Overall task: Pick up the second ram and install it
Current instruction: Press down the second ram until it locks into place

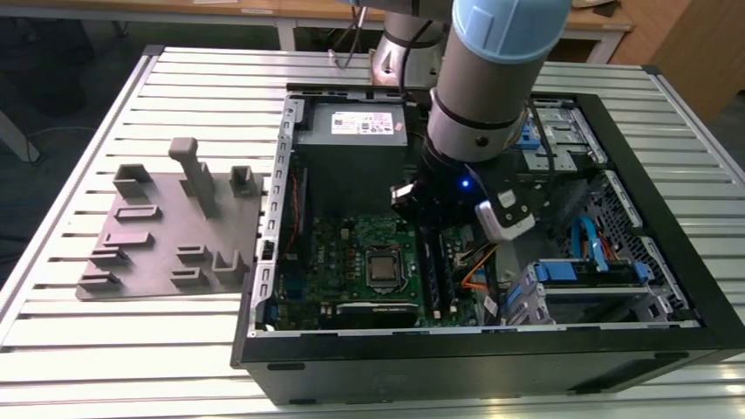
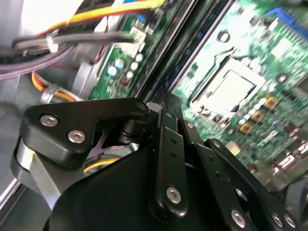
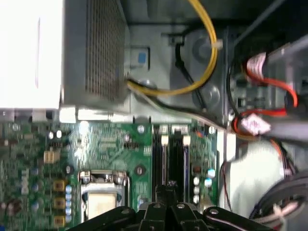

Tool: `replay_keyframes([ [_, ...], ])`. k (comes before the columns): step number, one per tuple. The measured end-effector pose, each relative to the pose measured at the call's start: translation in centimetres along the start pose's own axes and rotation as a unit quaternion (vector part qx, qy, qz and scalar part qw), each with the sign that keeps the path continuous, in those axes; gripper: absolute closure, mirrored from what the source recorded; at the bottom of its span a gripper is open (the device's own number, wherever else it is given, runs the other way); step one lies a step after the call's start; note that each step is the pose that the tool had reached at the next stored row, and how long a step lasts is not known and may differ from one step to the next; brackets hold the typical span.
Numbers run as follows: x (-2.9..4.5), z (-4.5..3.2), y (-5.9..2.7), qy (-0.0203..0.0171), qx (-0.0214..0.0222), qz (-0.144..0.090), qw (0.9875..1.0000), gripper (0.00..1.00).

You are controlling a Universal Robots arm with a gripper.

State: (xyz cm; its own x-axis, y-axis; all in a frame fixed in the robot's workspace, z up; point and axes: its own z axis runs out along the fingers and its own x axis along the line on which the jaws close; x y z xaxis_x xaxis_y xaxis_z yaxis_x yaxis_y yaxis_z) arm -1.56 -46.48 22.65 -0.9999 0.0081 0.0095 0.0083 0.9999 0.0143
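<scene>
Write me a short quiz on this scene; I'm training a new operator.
1. True or false: the gripper hangs outside the computer case.
2. Beside the memory slots, toward the exterior view's left, sits: A processor socket, B fan, C drive.
3. In the first wrist view, what colour is the cable looping by the vented box?
Key: 1 false; 2 A; 3 yellow.

The computer case [image 1: 652, 262] stood open on top, so there was room to reach down to the green board [image 1: 349, 253]. Orange and yellow wires [image 1: 472, 275] lay close beside the long black slots [image 3: 168, 159]. The grey power box [image 1: 349, 131] blocked the far end.
</scene>
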Motion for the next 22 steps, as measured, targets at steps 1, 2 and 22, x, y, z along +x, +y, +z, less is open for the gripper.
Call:
replay_keyframes([
  [1, 0.00, 0.01, -0.33, 0.0000, 0.0013, 0.000, 1.0000, 0.90],
  [2, 0.00, 0.01, -0.62, 0.0000, 0.0030, 0.000, 1.0000, 0.90],
  [22, -0.04, 0.98, -3.87, 0.0000, 0.0199, 0.000, 0.9998, 0.90],
])
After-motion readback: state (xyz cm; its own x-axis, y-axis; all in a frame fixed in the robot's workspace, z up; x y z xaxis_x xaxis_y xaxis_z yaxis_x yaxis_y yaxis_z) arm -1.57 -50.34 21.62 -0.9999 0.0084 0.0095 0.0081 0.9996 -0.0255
